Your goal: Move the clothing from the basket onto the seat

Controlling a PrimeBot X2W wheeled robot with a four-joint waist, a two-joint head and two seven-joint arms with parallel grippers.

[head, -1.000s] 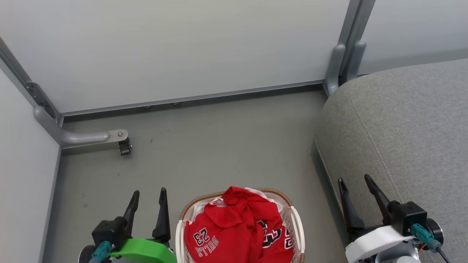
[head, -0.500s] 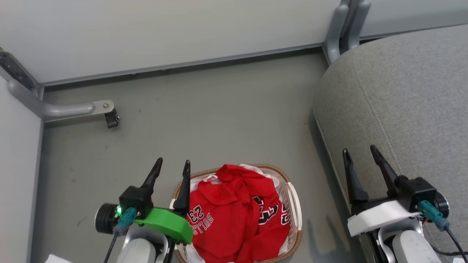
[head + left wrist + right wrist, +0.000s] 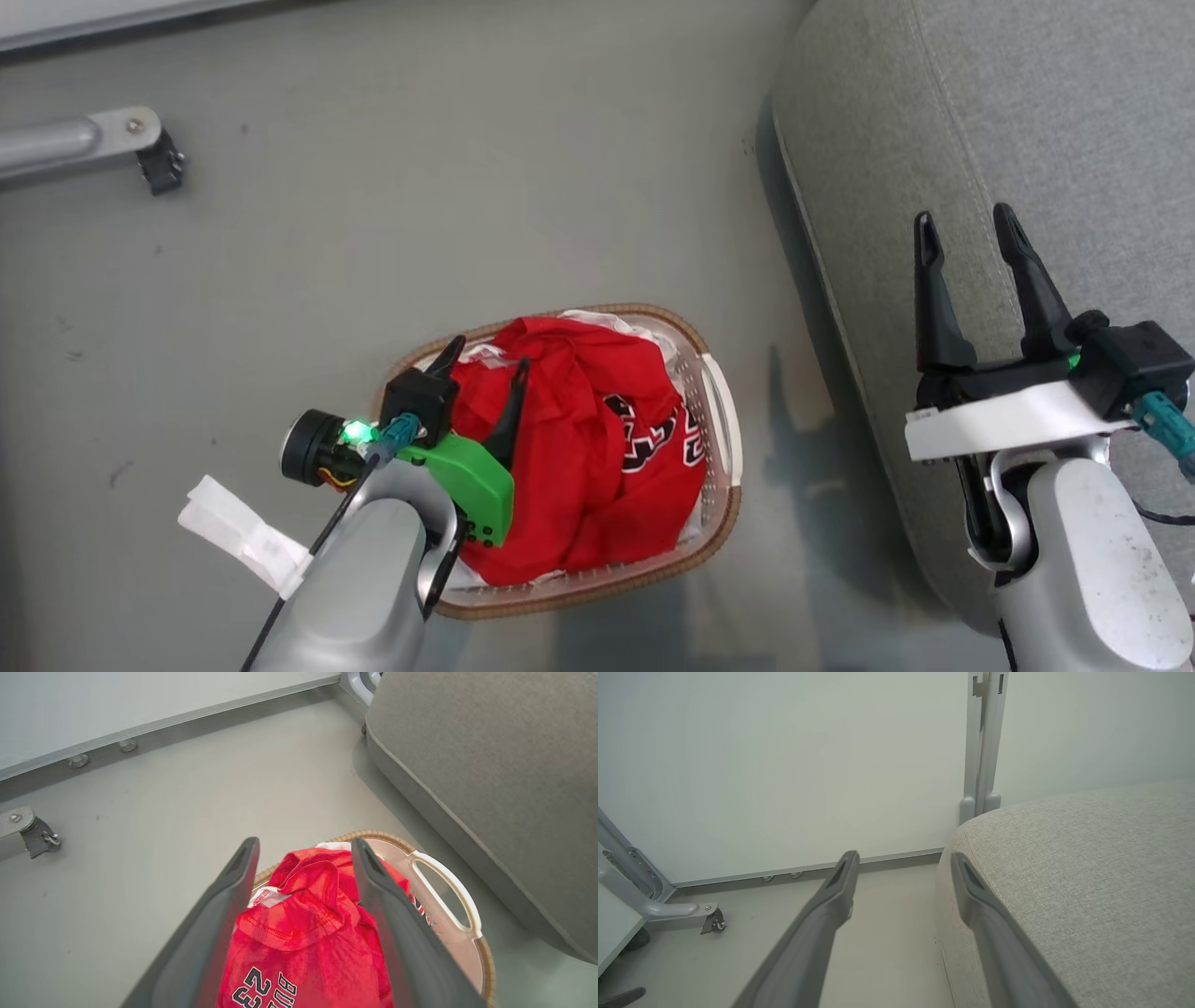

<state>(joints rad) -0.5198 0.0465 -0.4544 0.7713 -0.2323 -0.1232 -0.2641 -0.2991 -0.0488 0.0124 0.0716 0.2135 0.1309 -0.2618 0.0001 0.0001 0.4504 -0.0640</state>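
Red "BULLS 23" jerseys (image 3: 579, 439): heaped in white laundry basket (image 3: 721, 401), on grey floor (image 3: 467, 187) beside grey sofa (image 3: 1027, 112).
Left gripper (image 3: 487, 357): fingers spread wide, holding nothing, over the heap.
Right gripper (image 3: 964, 217): spread wide, empty, above the sofa's edge.

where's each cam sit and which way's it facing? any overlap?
Head view: on the head, facing steeply down at floor, basket of clothing, seat; shows left pincer over the clothing, right pincer by the seat.
Left wrist view: on left wrist, facing down along its open fingers onto the clothing.
Right wrist view: on right wrist, facing nearly level along its open fingers at wall and seat corner.
Shared: head and left wrist views both hold basket, clothing, seat.
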